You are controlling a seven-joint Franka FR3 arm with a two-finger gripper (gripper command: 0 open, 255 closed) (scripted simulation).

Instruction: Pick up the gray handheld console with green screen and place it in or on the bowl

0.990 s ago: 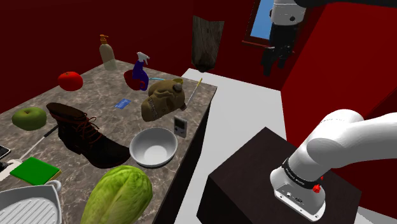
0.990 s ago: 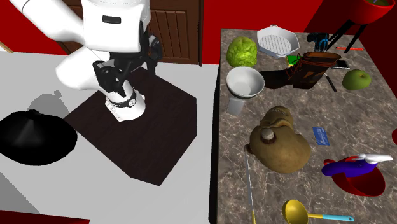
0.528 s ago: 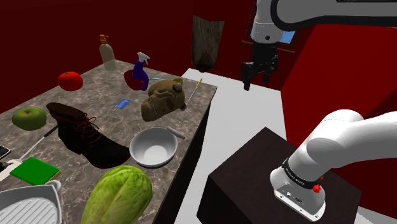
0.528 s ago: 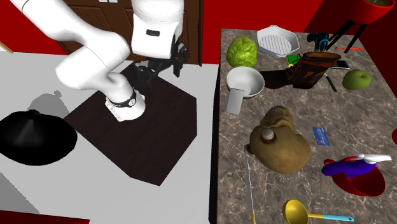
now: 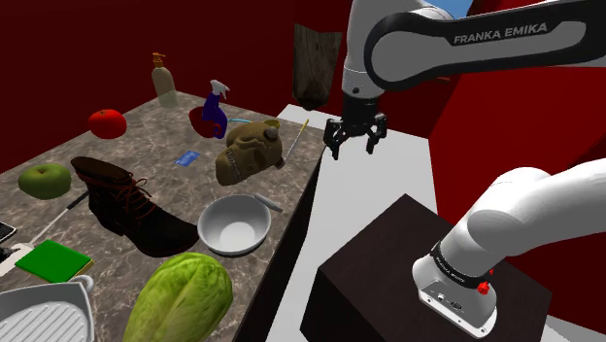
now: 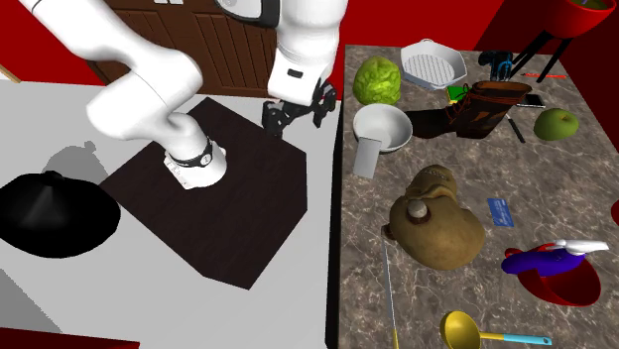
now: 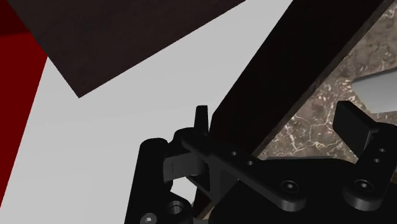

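The grey handheld console (image 6: 366, 157) leans tilted against the rim of the white bowl (image 6: 382, 129). In the shoulder view it is a thin grey slab (image 5: 265, 202) at the bowl's (image 5: 234, 224) rim, its screen not visible. My black gripper (image 5: 354, 137) hangs open in the air past the counter's edge, over the grey floor and apart from the console. In the second exterior view the gripper (image 6: 296, 111) sits to the left of the bowl, off the counter. The wrist view has the fingers (image 7: 353, 124) apart, with a corner of the console (image 7: 380, 89) beyond them.
On the counter (image 5: 170, 141) stand a brown plush bear (image 5: 248, 151), a dark boot (image 5: 121, 199), a green lettuce (image 5: 180, 296), a blue spray bottle (image 5: 215, 109), a green apple (image 5: 44, 180) and a white ridged dish (image 6: 433, 63). My dark stand (image 5: 408, 282) sits on the grey floor.
The arm has swung down and toward the counter's edge, the gripper staying open. The console, upright a second ago, now leans tilted against the bowl's rim.
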